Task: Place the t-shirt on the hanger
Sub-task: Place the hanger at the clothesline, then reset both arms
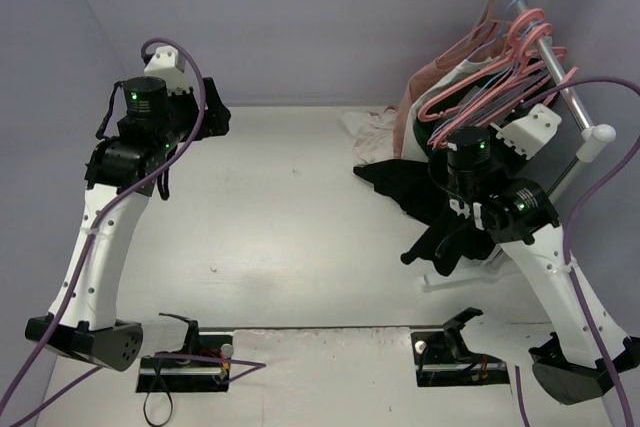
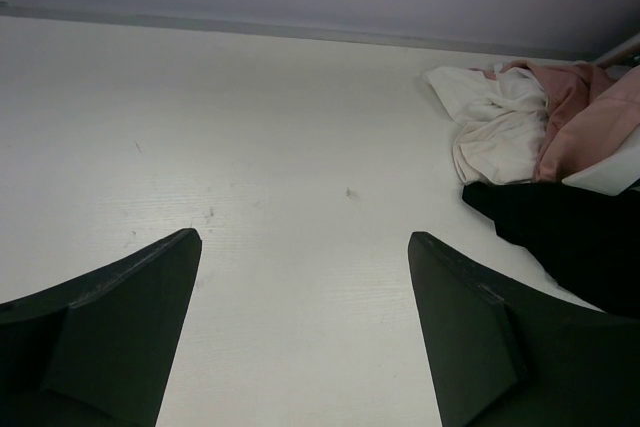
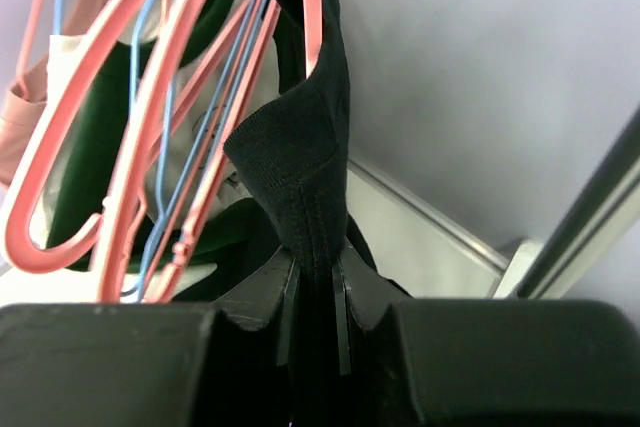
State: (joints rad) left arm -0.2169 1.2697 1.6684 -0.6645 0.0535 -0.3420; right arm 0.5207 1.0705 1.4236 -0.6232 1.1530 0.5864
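A: Right gripper is clamped on a fold of t-shirt, raised against the hanger, likely to thread it on.
B: And the left gripper?
A: It's spread wide and holds nothing, over the table, well apart.
B: Obstacles?
A: Spare hangers crowd the rail, and the shirt's rest trails below.

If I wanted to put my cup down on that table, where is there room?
The wide white stretch of table between the left arm and the black t-shirt is bare. The far right is crowded: heaped clothes, pink hangers and the right arm.
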